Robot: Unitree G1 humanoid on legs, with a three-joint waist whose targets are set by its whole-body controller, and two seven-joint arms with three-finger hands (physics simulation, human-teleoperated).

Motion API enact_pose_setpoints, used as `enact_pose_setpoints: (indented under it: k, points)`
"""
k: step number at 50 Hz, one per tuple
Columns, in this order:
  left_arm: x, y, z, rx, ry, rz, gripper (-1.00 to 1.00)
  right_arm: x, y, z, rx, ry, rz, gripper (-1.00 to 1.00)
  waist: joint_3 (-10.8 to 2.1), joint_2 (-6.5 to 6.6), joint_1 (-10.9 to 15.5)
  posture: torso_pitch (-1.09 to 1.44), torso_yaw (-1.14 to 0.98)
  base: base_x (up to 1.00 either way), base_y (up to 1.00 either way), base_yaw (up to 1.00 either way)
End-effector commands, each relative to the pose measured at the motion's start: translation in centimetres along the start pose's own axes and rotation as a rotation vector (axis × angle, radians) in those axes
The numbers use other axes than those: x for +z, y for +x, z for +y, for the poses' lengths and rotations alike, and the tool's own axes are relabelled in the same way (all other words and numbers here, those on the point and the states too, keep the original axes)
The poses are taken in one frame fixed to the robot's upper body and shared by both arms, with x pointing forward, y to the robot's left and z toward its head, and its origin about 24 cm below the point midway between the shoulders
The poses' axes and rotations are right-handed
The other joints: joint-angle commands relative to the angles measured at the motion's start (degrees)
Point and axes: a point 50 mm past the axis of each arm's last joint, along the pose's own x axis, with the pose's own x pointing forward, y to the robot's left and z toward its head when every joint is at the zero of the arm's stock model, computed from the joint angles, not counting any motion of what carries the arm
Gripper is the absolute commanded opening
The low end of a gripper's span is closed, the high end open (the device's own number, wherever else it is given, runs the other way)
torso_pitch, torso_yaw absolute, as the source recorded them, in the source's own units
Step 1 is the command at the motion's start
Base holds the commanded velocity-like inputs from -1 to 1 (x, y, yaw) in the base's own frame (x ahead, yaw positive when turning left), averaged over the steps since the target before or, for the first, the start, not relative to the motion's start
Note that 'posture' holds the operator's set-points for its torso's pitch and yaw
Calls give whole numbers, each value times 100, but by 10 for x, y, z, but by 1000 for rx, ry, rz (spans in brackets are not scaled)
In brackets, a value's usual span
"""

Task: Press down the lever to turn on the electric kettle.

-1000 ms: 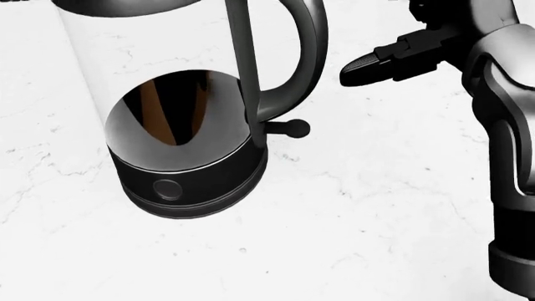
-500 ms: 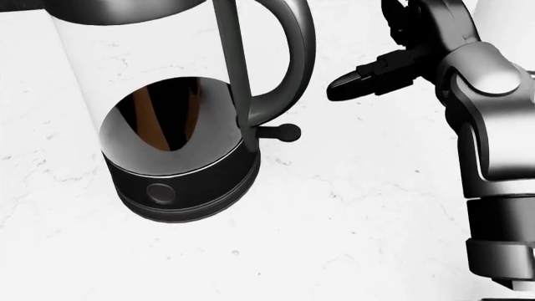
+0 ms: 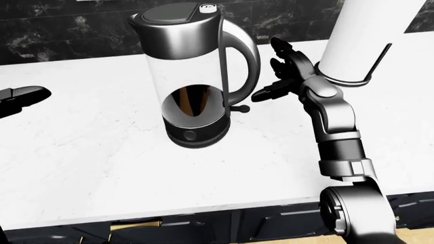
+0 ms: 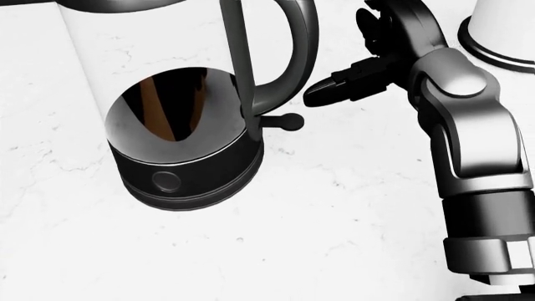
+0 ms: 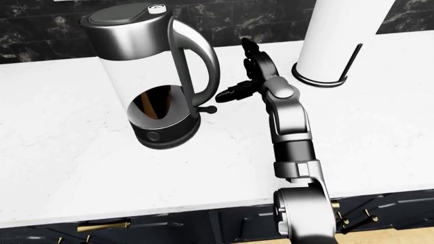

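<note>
The electric kettle (image 3: 193,76) stands on the white counter (image 3: 88,152). It has a glass body, a steel lid and handle, and a black base. Its lever (image 4: 288,121) is a small black knob that sticks out to the right at the foot of the handle. My right hand (image 3: 275,76) is open, just right of the handle. One fingertip (image 4: 322,93) points left, slightly above and right of the lever, without touching it. My left hand (image 3: 20,96) shows only partly at the left edge of the left-eye view, with fingers stretched out and empty.
A white paper towel roll on a holder (image 5: 336,40) stands at the upper right, behind my right hand. A black marble wall (image 3: 67,30) runs along the top. The counter's near edge (image 3: 169,216) lies at the bottom, above dark drawers.
My right hand has moved left toward the kettle's handle, so its pointing fingertip is now close above the lever. The view shifted slightly. The lever has not moved.
</note>
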Motion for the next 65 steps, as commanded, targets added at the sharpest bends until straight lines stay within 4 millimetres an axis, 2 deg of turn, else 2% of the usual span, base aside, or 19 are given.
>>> enact_pose_setpoints:
  k: [1, 26, 40, 59, 65]
  points:
    - [21, 1, -1, -7, 9, -93, 100, 27, -2, -3, -15, -22, -103, 100, -154, 33, -4, 0, 0, 0, 0, 0]
    - [20, 0, 1, -3, 10, -92, 100, 20, 4, 13, -6, -28, -75, 100, -173, 50, -5, 0, 0, 0, 0, 0]
    - [21, 0, 2, 0, 11, -93, 100, 10, 8, 24, -2, -45, -60, 100, -173, 60, -15, 0, 0, 0, 0, 0]
    - [22, -1, 2, 0, 8, -95, 100, 0, 11, 29, -1, -101, -53, 100, -167, 79, -27, 0, 0, 0, 0, 0]
    - [21, -1, 2, 0, 10, -95, 100, -10, 11, 29, -10, -195, -51, 100, -167, 79, -25, 0, 0, 0, 0, 0]
